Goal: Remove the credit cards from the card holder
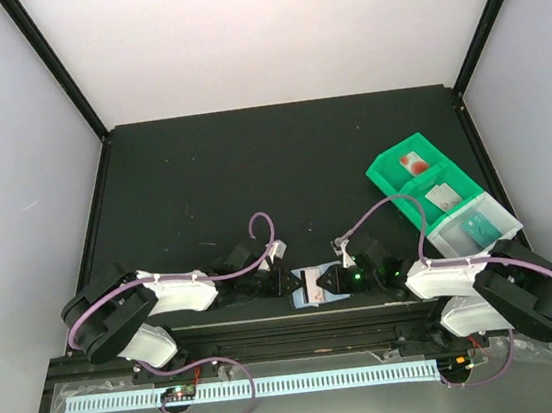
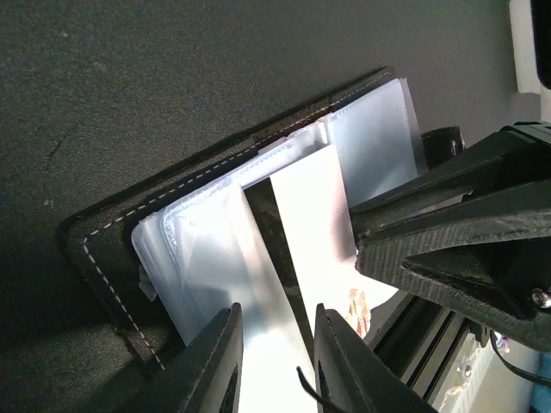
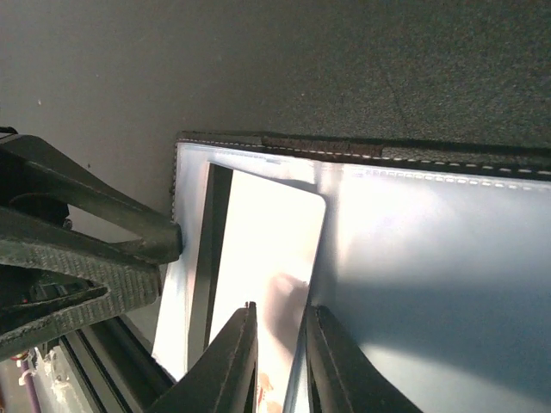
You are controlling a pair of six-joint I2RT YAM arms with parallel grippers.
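Observation:
The black card holder (image 1: 308, 302) lies open near the table's front edge between both grippers, its clear sleeves and pale lining facing up. In the left wrist view its stitched black edge (image 2: 103, 249) frames the sleeves. A white credit card (image 2: 314, 215) with a black stripe sticks partly out of a sleeve. It also shows in the top view (image 1: 314, 284). My right gripper (image 3: 280, 344) is part open over this card (image 3: 267, 249). My left gripper (image 2: 278, 344) is part open over a sleeve at the holder's left side.
A green compartment tray (image 1: 385, 175) stands at the right and holds a red-marked card (image 1: 412, 162) and a pale card (image 1: 443, 196). A teal card (image 1: 480, 227) lies in its white end section. The black rail (image 1: 291, 331) runs just in front of the holder.

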